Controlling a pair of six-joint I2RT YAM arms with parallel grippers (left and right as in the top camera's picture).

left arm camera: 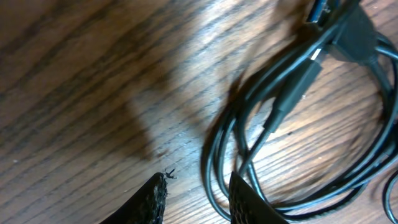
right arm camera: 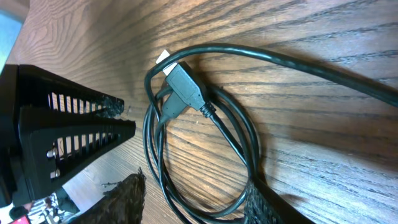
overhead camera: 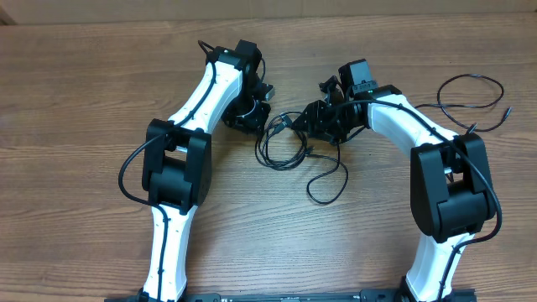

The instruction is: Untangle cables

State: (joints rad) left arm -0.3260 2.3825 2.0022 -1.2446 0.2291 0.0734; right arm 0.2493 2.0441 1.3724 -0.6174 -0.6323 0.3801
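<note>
The cables lie in a loose coil on the table, right under the right end effector, with a tail looping out from it toward the robot's base; the wrist view shows several rounds stacked on one another and a plug with a silvery tip lying across the top of them. The right end effector stands at a middling width, a fingertip on either side of the coil and nothing pinched. The left end effector sits just across the coil from it, jaws also partly apart, with a couple of strands running between its fingertips but not clamped. One more thin cord lies well apart from the right end effector, on the far side of its own arm; it looks like one that is no longer caught up with the rest.

The step in hand looks like picking a strand to draw out. It would go best to close on one cord only, near the plug, not across the whole stack; the other side should pin the remaining rounds flat so that they do not drag along; pull slowly along the table and away from the coil, watching for the plug snagging under a loop.

The table is brown wood grain, matt, with soft shadows; little of the room shows beyond its edge.
</note>
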